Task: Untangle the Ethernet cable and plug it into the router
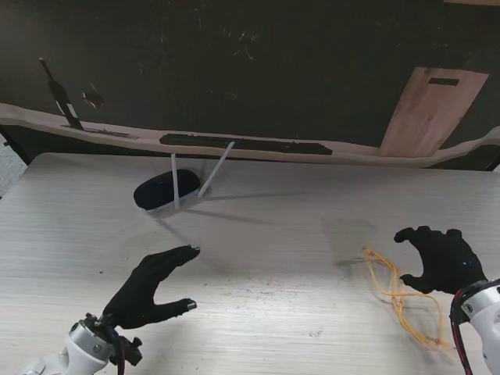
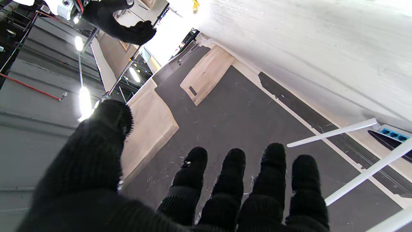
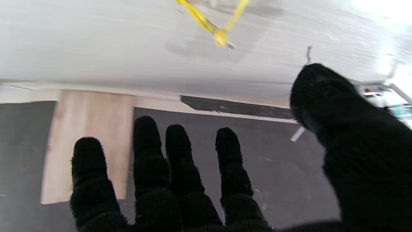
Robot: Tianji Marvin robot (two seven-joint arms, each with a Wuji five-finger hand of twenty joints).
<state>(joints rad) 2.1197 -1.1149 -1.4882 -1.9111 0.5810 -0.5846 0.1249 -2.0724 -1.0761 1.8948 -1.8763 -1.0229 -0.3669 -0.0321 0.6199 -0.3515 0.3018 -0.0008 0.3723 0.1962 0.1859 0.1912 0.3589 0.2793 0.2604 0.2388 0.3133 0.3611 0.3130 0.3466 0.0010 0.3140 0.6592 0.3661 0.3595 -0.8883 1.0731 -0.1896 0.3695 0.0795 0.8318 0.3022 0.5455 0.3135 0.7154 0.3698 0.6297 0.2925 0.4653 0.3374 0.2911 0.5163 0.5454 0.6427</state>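
Both gloved hands hover empty: left hand (image 1: 152,287) with fingers spread, right hand (image 1: 439,258) splayed just beside one tangled yellow Ethernet cable (image 1: 400,299). One router (image 1: 166,191) with two antennas sits beyond the left hand's fingertips, well apart.

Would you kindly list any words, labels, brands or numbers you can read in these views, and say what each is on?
None can be read.
Router: no legible brand or label; its blue ports show no readable markings.
Cable: no print visible.
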